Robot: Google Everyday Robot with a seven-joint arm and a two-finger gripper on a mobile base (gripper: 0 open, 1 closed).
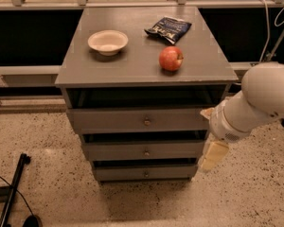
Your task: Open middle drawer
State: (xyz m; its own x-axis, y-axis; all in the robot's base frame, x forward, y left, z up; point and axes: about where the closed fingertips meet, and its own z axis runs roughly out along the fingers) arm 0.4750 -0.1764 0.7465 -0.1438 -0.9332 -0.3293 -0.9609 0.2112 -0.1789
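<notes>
The grey cabinet (75, 74) has three stacked drawers. The middle drawer (113, 151) is the second one, with a flat front and a small round brass knob (146, 152); it sits shut, flush with the others. My gripper (213, 156), cream-coloured at the end of the white arm (255, 103), hangs in front of the cabinet's right edge. It is level with the right end of the middle drawer and well to the right of the knob.
The top drawer (109, 121) and the bottom drawer (118, 174) are shut. On the cabinet top lie a white bowl (108, 41), a red apple (171, 58) and a dark snack bag (168, 29). A black stand foot (12, 193) lies on the speckled floor at the left.
</notes>
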